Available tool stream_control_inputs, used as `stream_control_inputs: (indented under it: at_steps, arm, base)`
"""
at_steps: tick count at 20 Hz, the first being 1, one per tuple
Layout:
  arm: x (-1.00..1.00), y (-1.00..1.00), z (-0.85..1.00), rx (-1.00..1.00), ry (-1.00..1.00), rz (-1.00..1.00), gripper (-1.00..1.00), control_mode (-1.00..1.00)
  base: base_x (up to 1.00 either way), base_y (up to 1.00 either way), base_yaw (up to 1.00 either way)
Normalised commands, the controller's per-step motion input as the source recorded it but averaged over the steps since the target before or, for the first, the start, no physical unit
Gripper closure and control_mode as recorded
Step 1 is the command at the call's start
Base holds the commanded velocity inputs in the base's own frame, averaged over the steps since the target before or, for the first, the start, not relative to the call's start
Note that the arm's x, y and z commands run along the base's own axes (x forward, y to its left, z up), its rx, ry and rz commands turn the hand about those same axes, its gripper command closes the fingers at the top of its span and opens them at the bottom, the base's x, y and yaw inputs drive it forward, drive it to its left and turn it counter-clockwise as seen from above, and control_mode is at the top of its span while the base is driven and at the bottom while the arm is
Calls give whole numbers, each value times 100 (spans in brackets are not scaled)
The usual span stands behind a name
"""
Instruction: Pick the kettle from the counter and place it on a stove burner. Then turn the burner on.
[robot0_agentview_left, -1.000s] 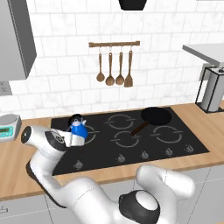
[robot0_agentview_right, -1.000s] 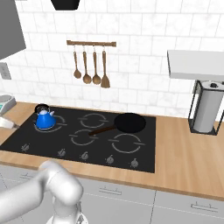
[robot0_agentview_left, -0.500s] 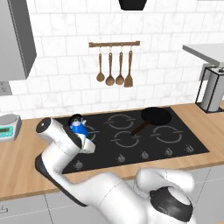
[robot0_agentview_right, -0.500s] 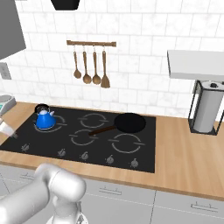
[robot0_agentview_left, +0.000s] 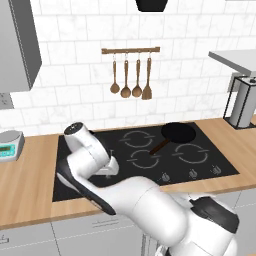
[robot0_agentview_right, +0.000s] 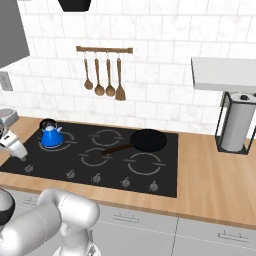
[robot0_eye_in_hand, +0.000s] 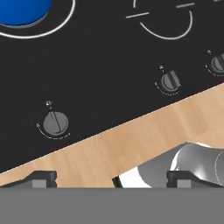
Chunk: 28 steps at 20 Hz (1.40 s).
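The gripper (robot0_eye_in_hand: 111, 177) is seen in the hand view with its two dark tips spread wide and nothing between them — released, and held above the near edge of the cooktop (robot0_eye_in_hand: 100, 65), where black glass meets the counter (robot0_eye_in_hand: 131, 144). In the right base view the hand appears at the far left (robot0_agentview_right: 14, 148), near the cooktop's near-left corner.

To the left, a grey knob (robot0_eye_in_hand: 55, 123) lies just beyond the left fingertip; this is judged the one to be turned, being nearest the kettle. It is small, round and ridged across its face, so it would best be pinched across that ridge and twisted; a smooth hard knob may slip under a loose hold.

Further along, the kettle (robot0_agentview_right: 51, 135) is found already set on the far-left burner (robot0_agentview_right: 66, 139), upright, its blue base inside the ring. It looks light and rigid, and if shifting were needed the black arched handle would be the place to take it — though placing appears done.

To the right, a second knob (robot0_eye_in_hand: 169, 82) and the pan (robot0_agentview_right: 147, 140) stand well apart from the work.
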Motion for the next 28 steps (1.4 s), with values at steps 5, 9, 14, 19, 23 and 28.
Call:
stream_control_inputs:
  at_steps: [5,9,14,19,23,28]
  arm:
    - [0,0,-20,8,0,0,-100,-100]
    - [0,0,-21,8,2,0,-100,-100]
    - [13,0,-24,3,10,0,-100,-100]
    - [24,0,-27,0,17,0,-100,-100]
    - [25,0,-21,0,13,2,-100,-100]
    - [18,7,-19,0,6,2,-100,-100]
  base:
    - [0,0,0]
    - [0,0,0]
    - [0,0,0]
    - [0,0,0]
    - [0,0,0]
    - [0,0,0]
